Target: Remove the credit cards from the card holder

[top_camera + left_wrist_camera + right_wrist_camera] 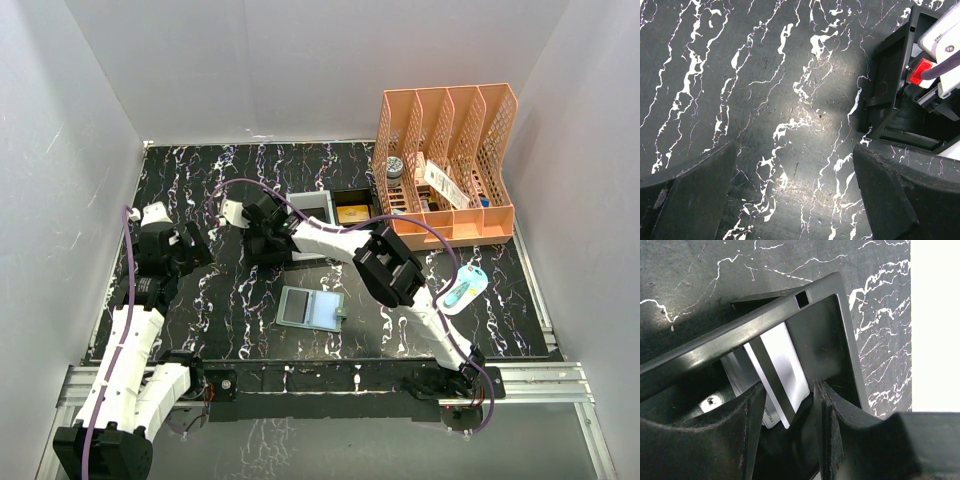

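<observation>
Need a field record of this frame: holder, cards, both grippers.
holder: sage-green bifold card holder, open flat on black marbled table, untouched
card: silver plastic card with dark stripe, leaning inside black rectangular tray
right gripper: open, card's near end between its fingers
left gripper: open, over table, holding nothing

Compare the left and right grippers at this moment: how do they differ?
Left gripper is spread wide; right gripper shows only a narrow gap. Left hangs over the marbled table; right reaches into the black tray, with a card below its fingers. Neither plainly grips anything.
</observation>
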You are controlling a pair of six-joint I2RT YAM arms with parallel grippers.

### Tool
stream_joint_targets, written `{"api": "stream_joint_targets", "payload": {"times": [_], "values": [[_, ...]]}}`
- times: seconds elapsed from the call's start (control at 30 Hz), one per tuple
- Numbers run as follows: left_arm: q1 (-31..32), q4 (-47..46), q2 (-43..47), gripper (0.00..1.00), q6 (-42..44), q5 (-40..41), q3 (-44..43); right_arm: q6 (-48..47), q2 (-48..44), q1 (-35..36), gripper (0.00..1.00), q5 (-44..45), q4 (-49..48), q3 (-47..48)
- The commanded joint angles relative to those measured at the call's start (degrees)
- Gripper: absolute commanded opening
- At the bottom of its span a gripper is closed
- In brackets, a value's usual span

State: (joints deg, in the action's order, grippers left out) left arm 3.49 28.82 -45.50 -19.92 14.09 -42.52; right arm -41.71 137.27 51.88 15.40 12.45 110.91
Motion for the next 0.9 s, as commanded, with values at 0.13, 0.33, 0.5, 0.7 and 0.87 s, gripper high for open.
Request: {"api": "stream_joint_targets", "payload": {"times": [0.13, 0.33, 0.5, 0.7, 0.87], "values": [[-0.23, 0.28, -0.38, 0.99, 0.40, 0.95, -1.31, 1.94, -2.84, -0.68, 0.44, -4.14, 1.09, 3.91], [-0.23, 0.61, 0.21, 0.99, 0.02, 2.14, -1.25, 4.85, -4.84, -1.01, 0.47, -5.80, 2.18, 5.45], [-0.21, 0.54, 0.50, 0.99, -0.03, 2.05, -1.20, 10.83, -8.98, -1.34, 0.48, -4.85, 0.01, 4.42], [-0.23, 0.46, 0.88, 0.99, 0.14, 1.30, -1.05, 25.77, -22.60, -1.38, 0.54, -1.04, -8.38, -9.45], [-0.19, -0.20, 2.01, 0.99, 0.78, -0.45, -0.56, 46.07, -38.16, -1.34, 0.71, 3.04, -12.40, -29.55]]}}
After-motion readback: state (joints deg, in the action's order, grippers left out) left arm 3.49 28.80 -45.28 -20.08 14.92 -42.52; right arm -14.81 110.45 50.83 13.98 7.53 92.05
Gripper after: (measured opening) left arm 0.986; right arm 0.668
